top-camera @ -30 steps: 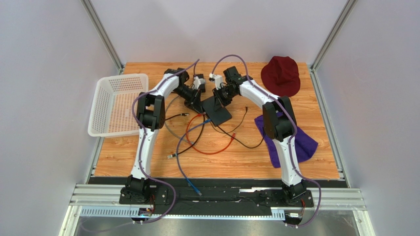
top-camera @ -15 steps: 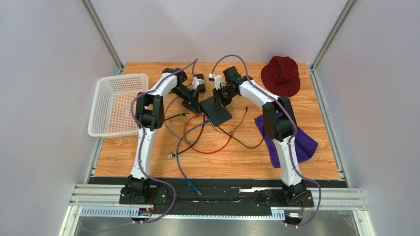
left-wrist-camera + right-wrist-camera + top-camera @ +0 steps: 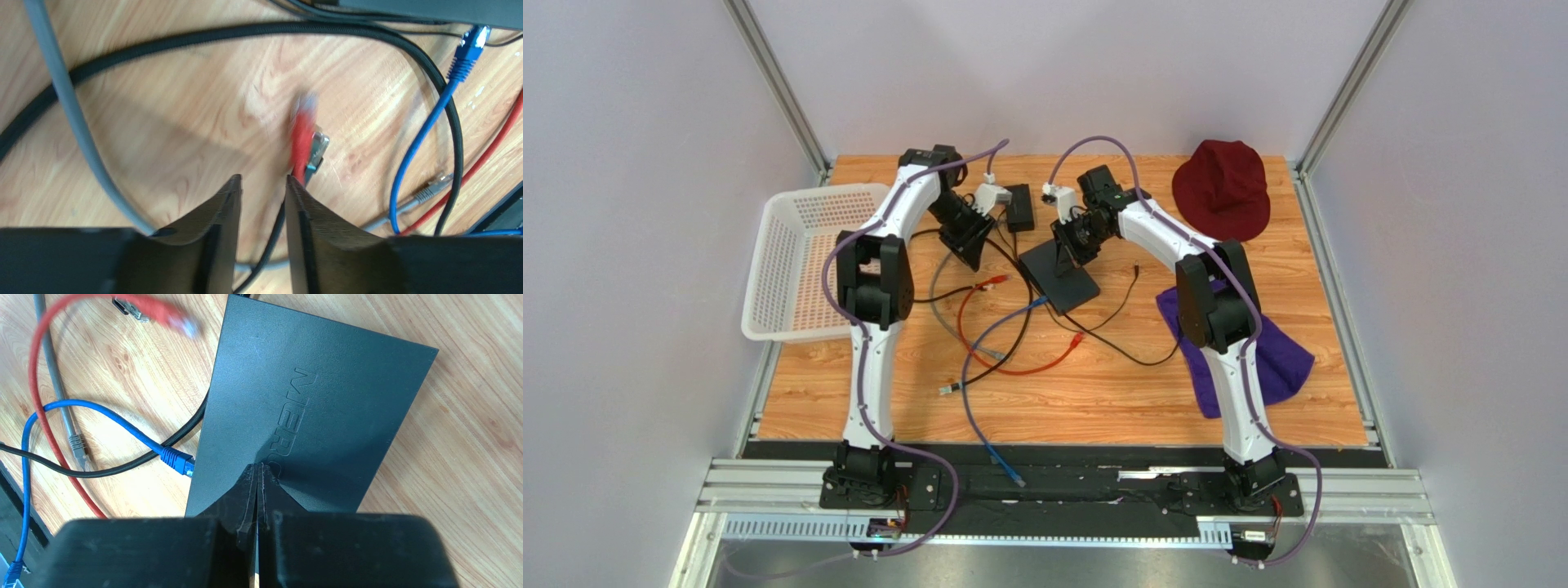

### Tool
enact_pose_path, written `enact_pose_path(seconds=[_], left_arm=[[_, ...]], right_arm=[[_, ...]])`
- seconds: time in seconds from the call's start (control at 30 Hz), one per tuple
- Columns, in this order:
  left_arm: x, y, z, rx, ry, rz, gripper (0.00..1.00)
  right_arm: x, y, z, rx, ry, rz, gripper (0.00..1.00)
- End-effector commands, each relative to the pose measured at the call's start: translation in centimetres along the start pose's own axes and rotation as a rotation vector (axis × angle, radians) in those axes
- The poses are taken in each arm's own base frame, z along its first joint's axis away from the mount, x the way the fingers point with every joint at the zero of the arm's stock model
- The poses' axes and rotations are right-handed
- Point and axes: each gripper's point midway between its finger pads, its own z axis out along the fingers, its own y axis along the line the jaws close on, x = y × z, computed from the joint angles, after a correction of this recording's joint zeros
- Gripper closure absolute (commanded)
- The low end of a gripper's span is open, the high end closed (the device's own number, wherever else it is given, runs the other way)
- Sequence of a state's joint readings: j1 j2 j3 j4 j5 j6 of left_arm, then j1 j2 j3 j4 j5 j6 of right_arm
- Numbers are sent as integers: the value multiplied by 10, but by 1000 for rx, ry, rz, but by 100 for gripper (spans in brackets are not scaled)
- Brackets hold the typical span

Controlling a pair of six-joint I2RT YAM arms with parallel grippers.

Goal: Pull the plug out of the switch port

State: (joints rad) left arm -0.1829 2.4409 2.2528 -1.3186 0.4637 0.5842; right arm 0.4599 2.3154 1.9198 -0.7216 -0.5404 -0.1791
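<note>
Black fingers of the left claw [image 3: 262,179] stand spread, gripping nothing; a thin black cable [image 3: 270,245] runs beneath the gap, over the wooden table [image 3: 184,122]. Just past the tips is the red plug [image 3: 302,131], blurred and clear of the switch [image 3: 319,404]. The right claw [image 3: 258,467] is pressed together, tips on the switch's flat top. The switch port [image 3: 197,450] runs along the switch's left edge in the right wrist view, where a blue plug [image 3: 178,460] meets it.
</note>
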Motion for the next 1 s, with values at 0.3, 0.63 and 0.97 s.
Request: enact_pose_path(seconds=[0.3,0.63,0.97], left_arm=[[80,-67,-21,29,175,-243,51],[73,-73,22,76,219,-316,50],[83,-72,22,28,277,-384,79]], right_arm=[[39,-28,33,102,113,-21,100],[39,-27,31,104,112,-27,100],[41,-26,33,100,117,-30,100]])
